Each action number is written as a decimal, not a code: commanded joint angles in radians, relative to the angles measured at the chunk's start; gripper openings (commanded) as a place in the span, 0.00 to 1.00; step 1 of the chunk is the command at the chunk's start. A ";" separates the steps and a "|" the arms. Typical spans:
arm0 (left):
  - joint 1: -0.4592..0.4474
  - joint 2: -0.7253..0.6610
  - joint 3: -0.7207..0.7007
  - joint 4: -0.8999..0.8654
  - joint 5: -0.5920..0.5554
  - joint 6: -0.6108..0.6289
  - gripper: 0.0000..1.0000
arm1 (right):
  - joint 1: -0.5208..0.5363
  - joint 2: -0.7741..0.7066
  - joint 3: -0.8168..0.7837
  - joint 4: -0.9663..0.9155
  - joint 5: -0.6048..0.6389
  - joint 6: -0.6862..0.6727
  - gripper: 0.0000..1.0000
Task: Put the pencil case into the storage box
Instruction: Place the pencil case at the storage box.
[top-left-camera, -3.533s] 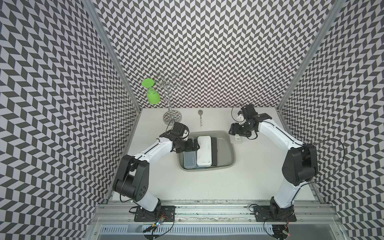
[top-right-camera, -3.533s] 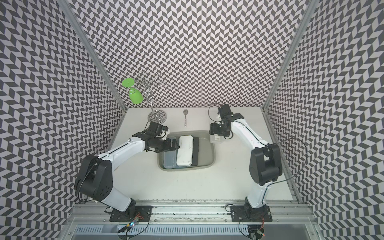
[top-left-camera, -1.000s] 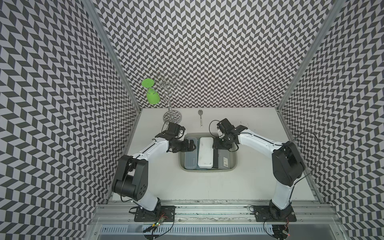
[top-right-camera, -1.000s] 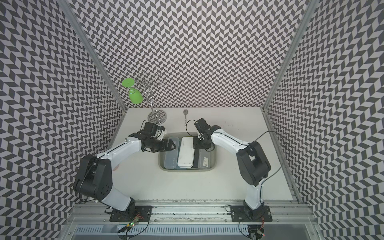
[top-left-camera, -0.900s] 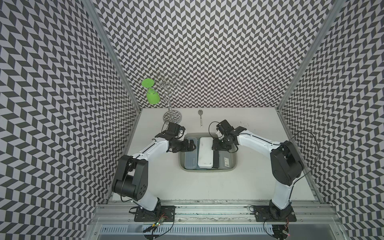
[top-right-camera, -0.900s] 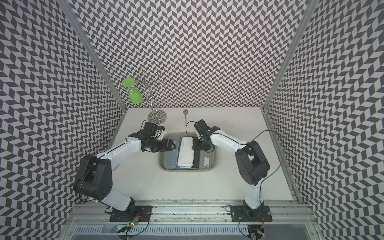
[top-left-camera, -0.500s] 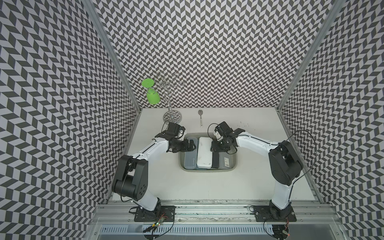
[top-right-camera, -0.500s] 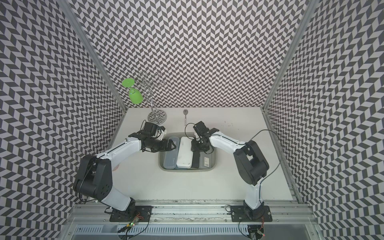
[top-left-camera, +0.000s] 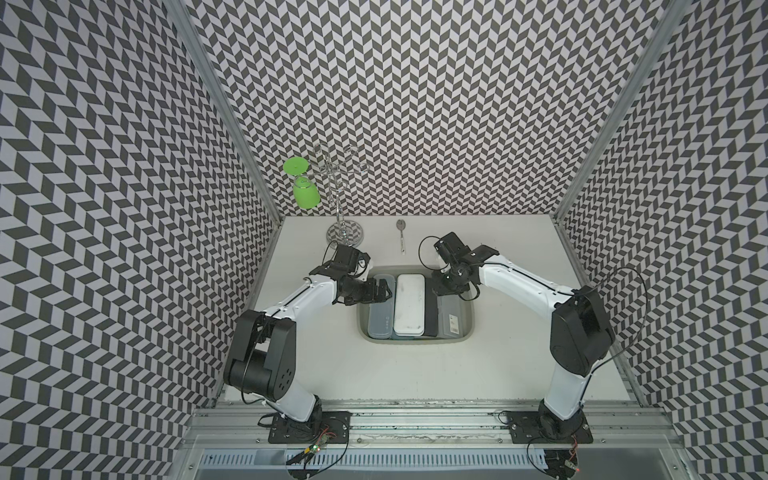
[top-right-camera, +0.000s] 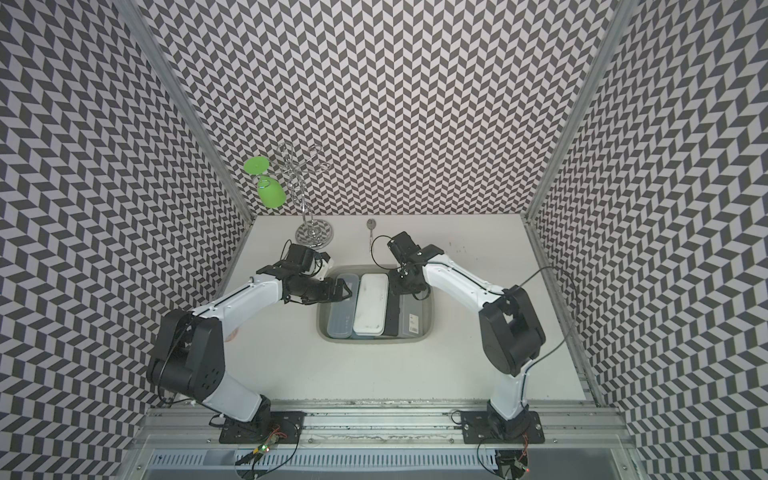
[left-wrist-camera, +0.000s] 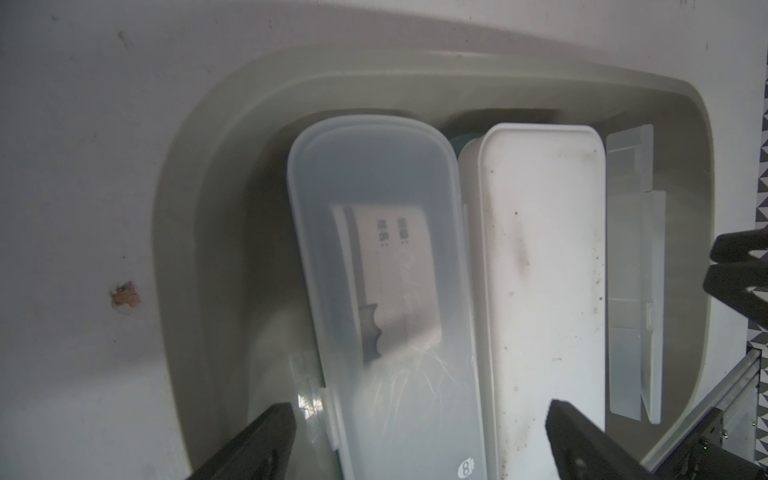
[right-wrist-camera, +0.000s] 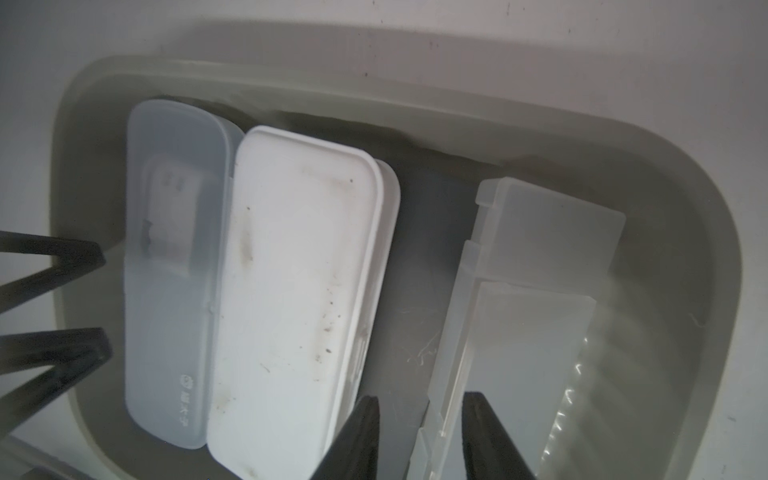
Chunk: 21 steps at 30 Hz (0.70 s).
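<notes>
Right gripper (right-wrist-camera: 420, 415): your jaws stand a narrow gap apart, tips down inside the box (right-wrist-camera: 415, 104). They straddle the hinged long edge of the frosted pencil case (right-wrist-camera: 532, 291). You cannot tell whether they pinch that edge or only flank it. In both top views the wrist hides the tips and the case ends beneath it.

Left gripper (left-wrist-camera: 419, 417): jaws spread wide, nothing between them, hanging over one end of the bluish see-through case (left-wrist-camera: 374, 249) and the white case (left-wrist-camera: 540, 291). Only the black fingertips show; the rest is cut off.

The pencil case lies flat in the box on your right arm's side. It is translucent and square-cornered, with a barcode sticker (top-left-camera: 454, 330) on it. Just beside it the black case (top-left-camera: 431, 309) shows only as a thin dark strip.

The white case is opaque, round-cornered, scuffed and speckled. You cannot tell whether its edge rides on the black one.

The bluish case holds a printed card, too blurred to read.

The box is dull grey-olive plastic with rounded corners and a broad rim. It sits on a white table (top-left-camera: 415, 395).
</notes>
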<state>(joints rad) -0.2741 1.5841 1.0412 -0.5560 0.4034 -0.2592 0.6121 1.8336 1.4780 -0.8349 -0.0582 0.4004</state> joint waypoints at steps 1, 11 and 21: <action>0.012 0.011 0.013 -0.022 -0.011 0.009 1.00 | -0.004 0.017 -0.004 -0.013 0.053 -0.018 0.33; 0.012 0.006 0.005 -0.027 -0.014 0.013 1.00 | -0.003 0.147 -0.040 0.032 0.060 -0.053 0.28; 0.015 0.000 0.002 -0.027 -0.016 0.009 1.00 | -0.004 0.174 -0.051 0.039 0.082 -0.073 0.27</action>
<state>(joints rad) -0.2737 1.5841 1.0412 -0.5571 0.4034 -0.2588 0.6121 1.9369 1.4616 -0.8093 -0.0040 0.3462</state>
